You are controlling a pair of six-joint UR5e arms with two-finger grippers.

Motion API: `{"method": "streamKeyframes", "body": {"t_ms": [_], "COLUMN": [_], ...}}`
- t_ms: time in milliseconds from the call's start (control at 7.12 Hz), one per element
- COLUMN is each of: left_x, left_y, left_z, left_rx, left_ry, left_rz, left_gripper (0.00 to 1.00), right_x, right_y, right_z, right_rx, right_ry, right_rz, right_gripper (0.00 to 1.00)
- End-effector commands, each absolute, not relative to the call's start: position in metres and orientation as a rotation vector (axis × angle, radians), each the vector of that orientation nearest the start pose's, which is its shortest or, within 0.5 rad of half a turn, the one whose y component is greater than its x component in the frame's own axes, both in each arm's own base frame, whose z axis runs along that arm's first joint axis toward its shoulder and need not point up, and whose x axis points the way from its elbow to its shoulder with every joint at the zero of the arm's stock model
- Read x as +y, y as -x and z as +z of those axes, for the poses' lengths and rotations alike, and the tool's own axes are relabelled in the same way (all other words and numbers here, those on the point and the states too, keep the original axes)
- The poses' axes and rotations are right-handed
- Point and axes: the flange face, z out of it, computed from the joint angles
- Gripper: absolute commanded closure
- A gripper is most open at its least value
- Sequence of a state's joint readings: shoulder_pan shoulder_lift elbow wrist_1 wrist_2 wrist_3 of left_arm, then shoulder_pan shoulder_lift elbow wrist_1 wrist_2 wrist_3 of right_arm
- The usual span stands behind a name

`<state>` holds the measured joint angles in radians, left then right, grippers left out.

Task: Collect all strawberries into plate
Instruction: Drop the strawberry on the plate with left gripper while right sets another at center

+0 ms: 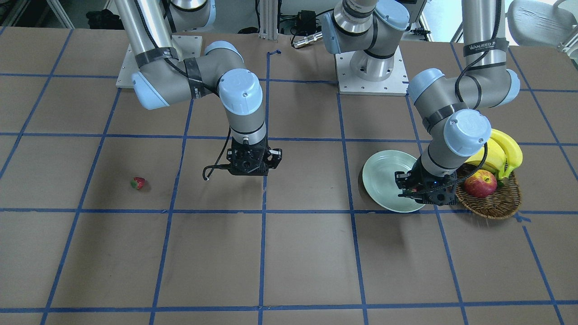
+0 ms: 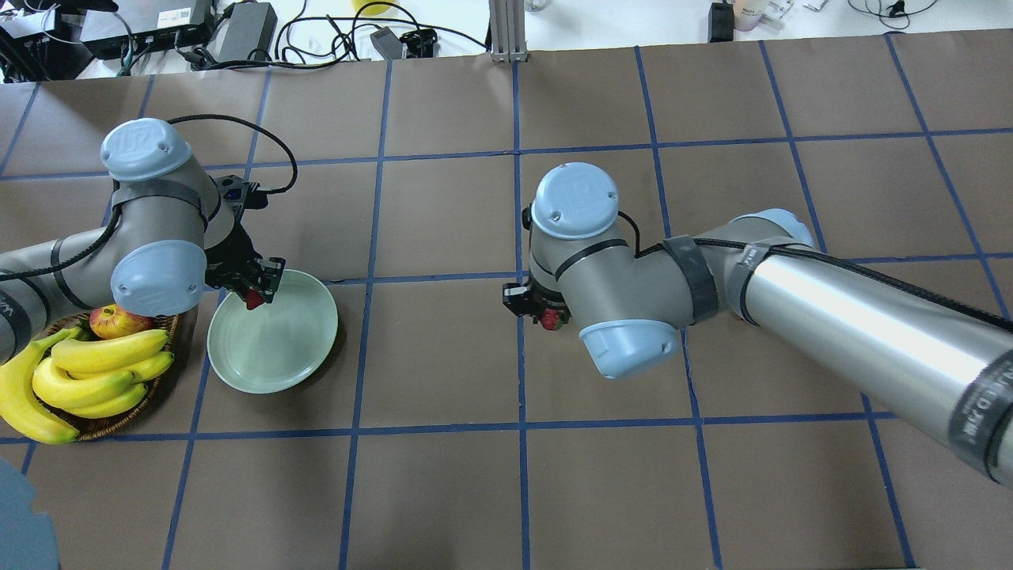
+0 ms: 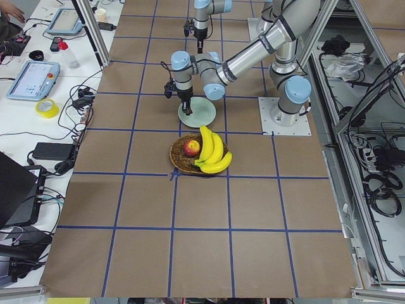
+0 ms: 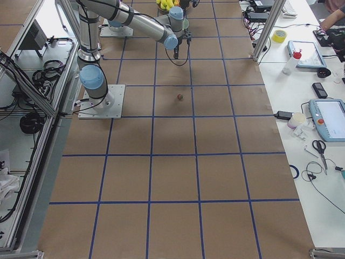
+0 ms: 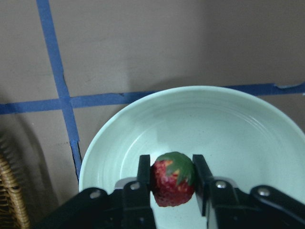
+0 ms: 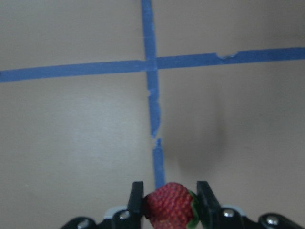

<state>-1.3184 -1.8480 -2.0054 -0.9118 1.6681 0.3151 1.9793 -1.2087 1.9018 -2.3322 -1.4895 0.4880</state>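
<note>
Over the plate [image 5: 238, 124], left end effector [image 5: 171, 168] pinches one strawberry [image 5: 171, 187]; right end effector [image 6: 169, 191], another.

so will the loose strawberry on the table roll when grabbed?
Probably rolls some: the small red green-capped strawberry is rounded, lying sideways on the flat brown table. Likely light and firm: the left end effector pinches another strawberry without visible squashing.

plate [image 2: 273, 360] on the table [image 1: 307, 262] at the robot's left, just beside the basket [image 1: 496, 208], which holds apple [image 1: 480, 184] and bananas [image 2: 95, 372]. left gripper [image 5: 172, 167] over the plate, first strawberry [image 5: 172, 183] between its fingers; right gripper [image 6: 170, 191] near mid-table, over a tape line [image 6: 152, 109], gripping second strawberry [image 6: 169, 202]. third strawberry [image 1: 138, 183] on the table, far toward the robot's right.
</note>
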Motion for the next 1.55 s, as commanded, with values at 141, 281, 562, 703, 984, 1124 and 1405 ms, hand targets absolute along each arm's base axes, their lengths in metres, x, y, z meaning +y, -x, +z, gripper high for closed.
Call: {"method": "streamKeyframes", "body": {"t_ms": [141,281,562,703,984,1124,1405], "left_x": [-0.525,-0.529,-0.539,-0.542,-0.551,-0.552,-0.546], "left_y": [-0.015,-0.016,-0.007,-0.004,0.038,0.064,0.123], "left_z": [0.214,0.221,0.238,0.246,0.261,0.265,0.258], "left_rx": [3.059,3.055,3.049,3.048,3.073,3.073,3.128], "left_ry": [-0.078,-0.075,-0.086,-0.062,-0.031,-0.009,0.263], "left_rz": [0.108,0.085,0.032,0.002,-0.07,-0.09,-0.097], "left_gripper": [0.05,0.0,0.0,0.0,0.0,0.0,0.0], "right_x": [-0.466,-0.464,-0.464,-0.465,-0.481,-0.496,-0.51], "right_y": [-0.402,-0.405,-0.404,-0.403,-0.381,-0.336,-0.235], "right_z": [0.194,0.184,0.179,0.179,0.208,0.235,0.249], "right_rx": [2.969,2.981,2.987,2.998,3.009,3.022,3.11], "right_ry": [-0.272,-0.266,-0.265,-0.26,-0.172,-0.133,0.085], "right_rz": [-0.005,0.014,0.024,0.017,-0.067,-0.079,0.022], "right_gripper": [0.61,0.51,0.11,0.07,0.0,0.0,0.01]}}
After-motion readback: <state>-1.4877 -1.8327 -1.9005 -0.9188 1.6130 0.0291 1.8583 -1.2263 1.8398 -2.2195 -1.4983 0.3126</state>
